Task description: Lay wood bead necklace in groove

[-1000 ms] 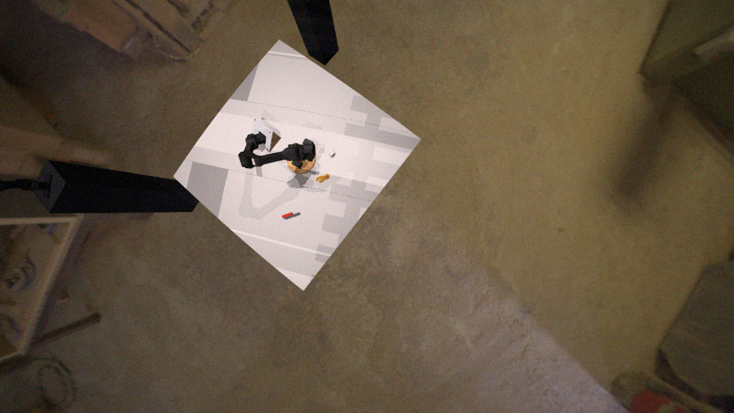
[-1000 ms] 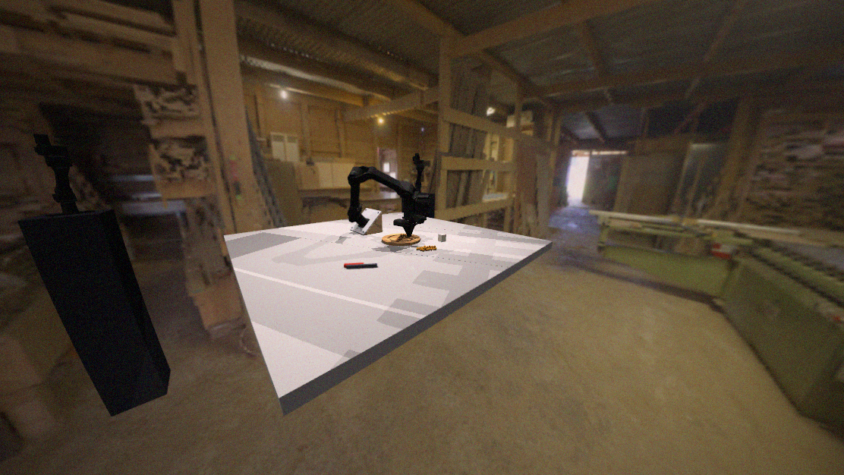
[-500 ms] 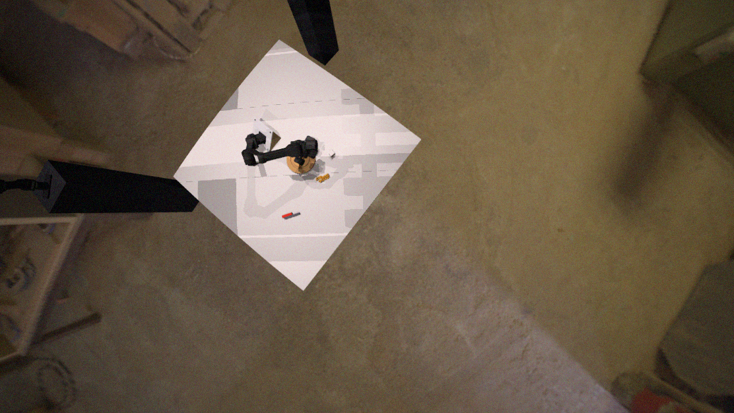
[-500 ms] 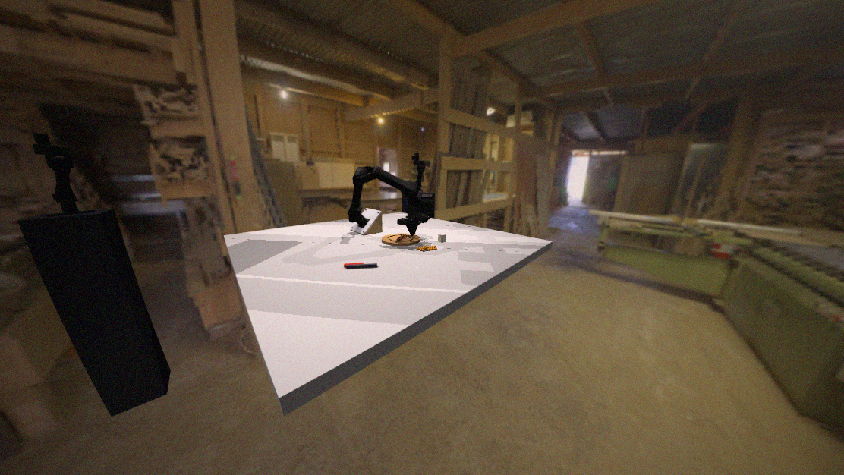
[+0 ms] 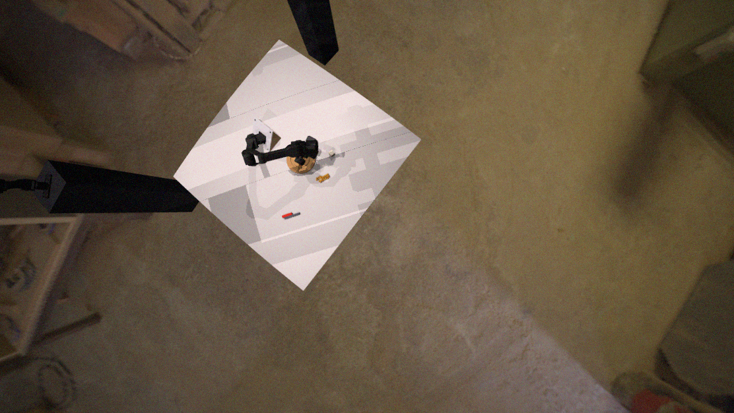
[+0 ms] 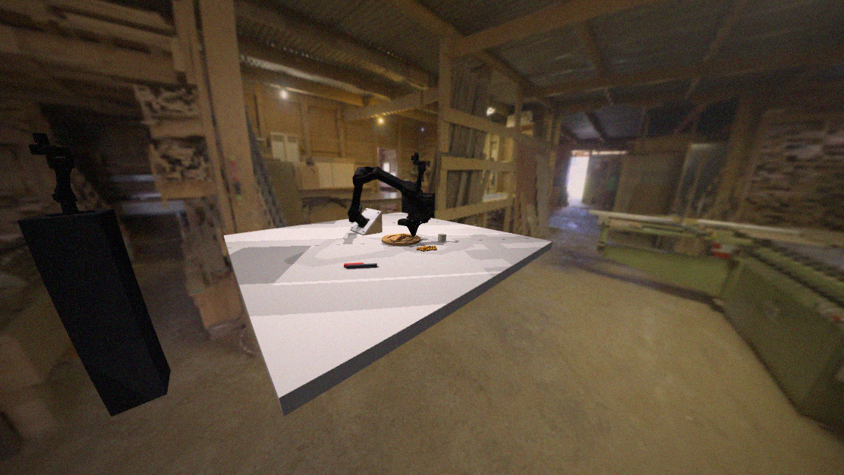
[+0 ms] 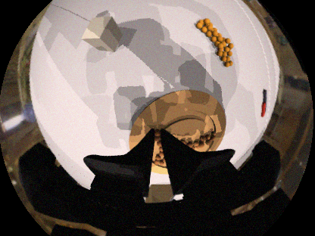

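The round wooden bead board [image 5: 298,170] [image 6: 391,239] [image 7: 182,98] lies flat on the table, with a circular groove. The brown wood bead necklace [image 7: 204,141] shows in the wrist view: one run of beads curves along the right part of the groove, and another comes down from between my fingertips. My gripper [image 6: 412,234] [image 7: 157,131] points down low over the board. It is shut on the necklace, with a narrow gap between the tips. The fingers hide part of the beads and the board's near edge, so how much lies in the groove cannot be told.
An orange bead string [image 5: 323,177] [image 6: 426,248] [image 7: 221,45] lies beside the board. A small pale block [image 5: 331,154] [image 6: 442,237] [image 7: 100,34] stands nearby. A red and black pen-like thing [image 5: 287,215] [image 6: 354,265] [image 7: 263,107] lies farther off. A tilted white panel [image 6: 370,219] stands by the arm.
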`<state>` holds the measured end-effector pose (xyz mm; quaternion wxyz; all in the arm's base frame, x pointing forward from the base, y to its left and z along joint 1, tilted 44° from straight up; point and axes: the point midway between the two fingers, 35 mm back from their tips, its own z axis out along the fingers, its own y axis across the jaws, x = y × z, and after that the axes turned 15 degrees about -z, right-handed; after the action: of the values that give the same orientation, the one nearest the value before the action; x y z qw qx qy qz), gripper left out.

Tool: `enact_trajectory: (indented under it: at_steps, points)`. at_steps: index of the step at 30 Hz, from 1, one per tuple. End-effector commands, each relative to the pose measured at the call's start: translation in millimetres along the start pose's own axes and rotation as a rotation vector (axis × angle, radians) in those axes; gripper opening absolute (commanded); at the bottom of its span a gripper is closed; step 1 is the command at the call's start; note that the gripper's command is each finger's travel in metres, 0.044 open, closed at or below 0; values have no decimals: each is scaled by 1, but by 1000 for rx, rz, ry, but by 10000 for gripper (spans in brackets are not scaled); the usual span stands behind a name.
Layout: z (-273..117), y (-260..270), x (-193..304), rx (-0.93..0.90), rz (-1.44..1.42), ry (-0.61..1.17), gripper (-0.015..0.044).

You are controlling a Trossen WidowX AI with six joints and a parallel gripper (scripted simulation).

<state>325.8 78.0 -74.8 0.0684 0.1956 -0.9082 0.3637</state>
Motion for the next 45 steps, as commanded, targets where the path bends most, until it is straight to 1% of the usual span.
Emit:
enact_trajectory:
  at_steps: [1,18,39,41,45]
  points:
    - [3,-1,2,0,-4,11,0]
    - [-1,-1,2,2,-5,9,440]
    - [-5,-1,2,-1,-4,11,440]
    - [-8,-1,5,-1,-32,11,387]
    - [-30,0,25,-3,-199,12,282]
